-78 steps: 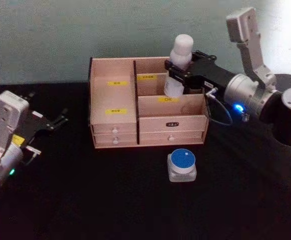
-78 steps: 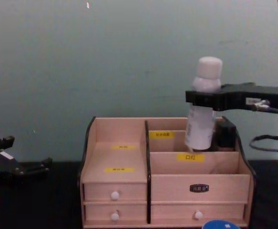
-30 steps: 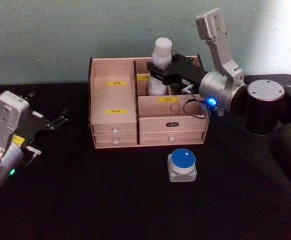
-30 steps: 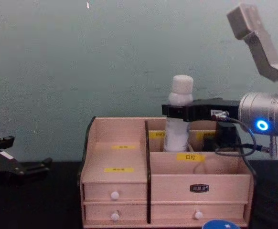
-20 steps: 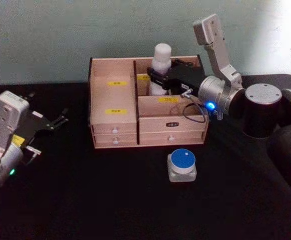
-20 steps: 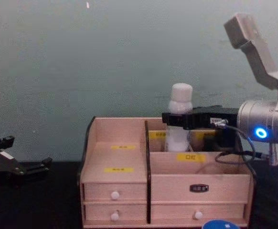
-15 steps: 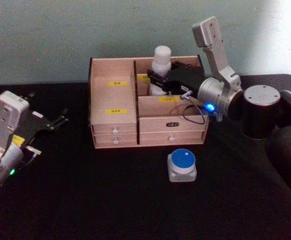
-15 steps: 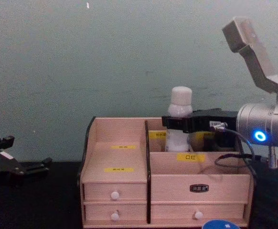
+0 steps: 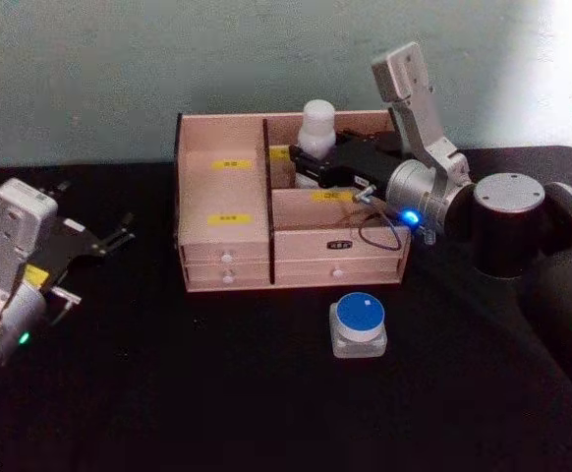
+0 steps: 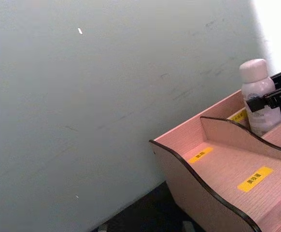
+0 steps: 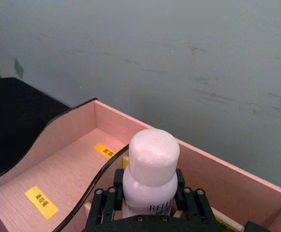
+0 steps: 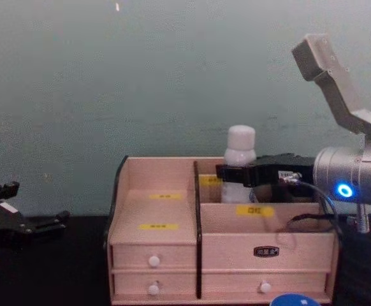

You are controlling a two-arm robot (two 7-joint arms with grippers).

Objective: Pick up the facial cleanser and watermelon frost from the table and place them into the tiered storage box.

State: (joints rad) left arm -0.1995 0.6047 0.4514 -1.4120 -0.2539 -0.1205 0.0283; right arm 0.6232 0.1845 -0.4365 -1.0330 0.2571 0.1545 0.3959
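Where the right gripper [image 9: 314,165] reaches in from the right of the head view, its fingers are seen clamped around the facial cleanser [image 9: 316,118]. The bottle is held upright with its lower part down in the rear right compartment of the tiered storage box [image 9: 225,211], its white cap above the rim. The watermelon frost [image 9: 358,324] is found on the black table [image 9: 207,393] just in front of the box, below centre. The left gripper [image 9: 107,238] is parked at the left edge, fingers spread and empty. A plain grey-green wall [image 9: 119,69] is seen behind.
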